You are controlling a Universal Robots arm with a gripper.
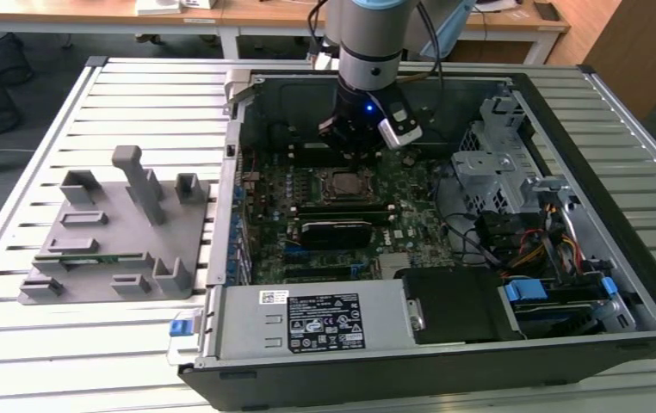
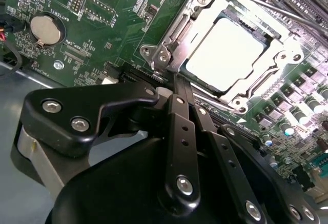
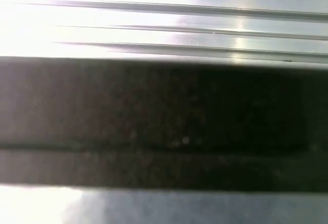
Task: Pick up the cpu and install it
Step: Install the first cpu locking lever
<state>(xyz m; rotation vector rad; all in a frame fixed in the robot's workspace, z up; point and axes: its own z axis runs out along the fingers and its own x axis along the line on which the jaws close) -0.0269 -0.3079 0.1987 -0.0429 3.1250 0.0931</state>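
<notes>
Slatted metal table with two loads

The slatted metal table (image 1: 133,86) carries an open computer case (image 1: 603,112) toward the exterior view's right and a grey plastic holder block (image 1: 121,237) toward its left, the two just beside each other; bare ribbed slats show around both.

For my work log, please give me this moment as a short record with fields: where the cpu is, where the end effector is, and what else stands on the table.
cpu: silvery chip lying flat inside the motherboard socket frame
end effector: inside the open computer case, just above the socket, apart from the cpu
holder block: grey, on the slatted table, at the exterior view's left of the case
</notes>
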